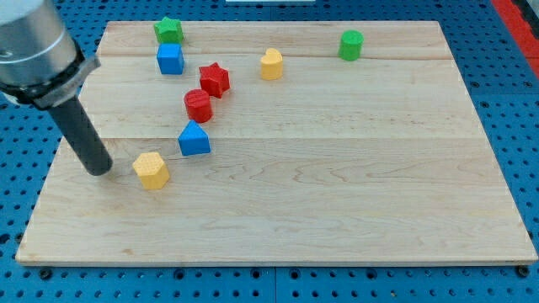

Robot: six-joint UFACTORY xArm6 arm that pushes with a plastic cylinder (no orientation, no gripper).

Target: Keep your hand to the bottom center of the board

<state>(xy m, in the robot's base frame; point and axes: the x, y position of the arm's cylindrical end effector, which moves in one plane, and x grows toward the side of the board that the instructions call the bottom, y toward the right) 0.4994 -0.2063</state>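
My tip (100, 169) rests on the wooden board (337, 210) near its left edge, about halfway down. The dark rod rises from it toward the view's top left. A yellow hexagonal block (152, 170) lies just to the right of the tip, a small gap apart. A blue house-shaped block (194, 139) sits up and right of that. Above it are a red cylinder (198, 105) and a red star (215, 80).
A blue cube (170, 59) and a green star (168, 31) sit at the top left. A yellow block (271, 64) lies at top centre and a green cylinder (351, 45) at top right. A blue pegboard (505, 101) surrounds the board.
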